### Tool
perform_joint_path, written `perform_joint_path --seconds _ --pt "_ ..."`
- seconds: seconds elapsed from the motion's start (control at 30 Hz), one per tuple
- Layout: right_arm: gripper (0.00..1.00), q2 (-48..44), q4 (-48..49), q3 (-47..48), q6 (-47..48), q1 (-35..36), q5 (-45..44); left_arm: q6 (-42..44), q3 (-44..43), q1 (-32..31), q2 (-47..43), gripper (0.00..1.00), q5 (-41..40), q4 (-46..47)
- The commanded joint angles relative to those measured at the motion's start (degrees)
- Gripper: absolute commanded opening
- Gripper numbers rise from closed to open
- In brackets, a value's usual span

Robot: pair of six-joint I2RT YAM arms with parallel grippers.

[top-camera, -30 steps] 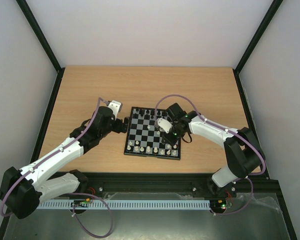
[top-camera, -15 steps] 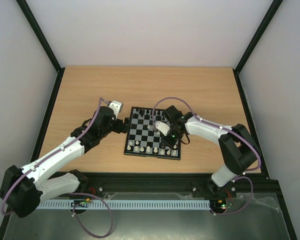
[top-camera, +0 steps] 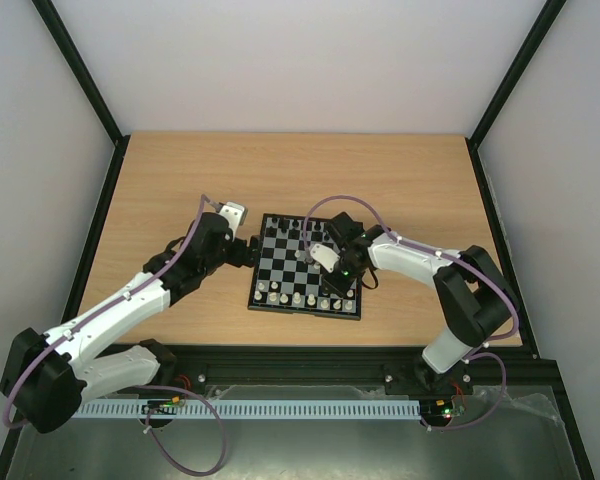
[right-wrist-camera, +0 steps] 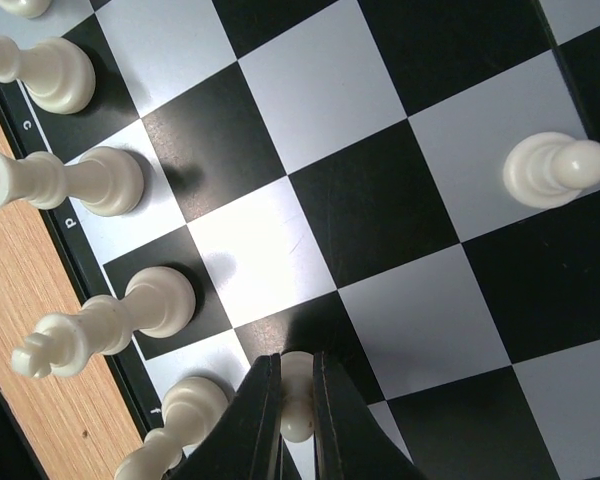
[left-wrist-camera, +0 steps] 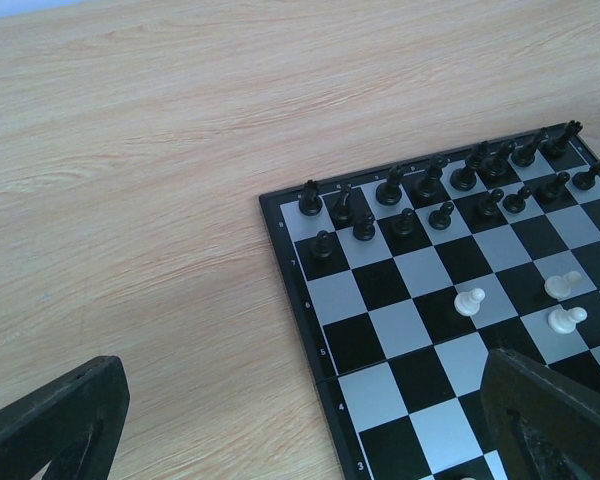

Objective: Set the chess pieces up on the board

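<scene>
Over the white side of the board [right-wrist-camera: 380, 200], the right gripper [right-wrist-camera: 296, 360] is clamping a cream pawn [right-wrist-camera: 298, 415] just beside the back-rank pieces [right-wrist-camera: 110, 180]. It's wanting a slow, straight descent, centring on its square.

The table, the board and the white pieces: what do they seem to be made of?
Table: pale wood or wood-look laminate, matt, visible grain lines. Board: probably plastic, smooth; pale squares show silvery sheen. White pieces: cream, likely plastic, glossy highlights.
</scene>
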State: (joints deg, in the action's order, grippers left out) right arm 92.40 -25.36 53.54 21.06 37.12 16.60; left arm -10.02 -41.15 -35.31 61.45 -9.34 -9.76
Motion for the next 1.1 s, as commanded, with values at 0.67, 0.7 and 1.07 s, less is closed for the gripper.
perform_joint_path --seconds 0.67,0.7,1.07 --pt "0.22 1.9 -5.6 12.3 -0.6 0.1 -7.5 0.2 0.2 0.3 0.3 0.99 0.5 0.4" --pt "0.22 2.8 -5.2 12.9 -0.9 0.1 -8.6 0.2 0.2 0.4 0.3 0.99 0.5 0.4" --pt "0.22 9.3 -4.6 16.5 -1.6 0.1 -11.4 0.2 0.3 0.3 0.1 0.99 0.5 0.4"
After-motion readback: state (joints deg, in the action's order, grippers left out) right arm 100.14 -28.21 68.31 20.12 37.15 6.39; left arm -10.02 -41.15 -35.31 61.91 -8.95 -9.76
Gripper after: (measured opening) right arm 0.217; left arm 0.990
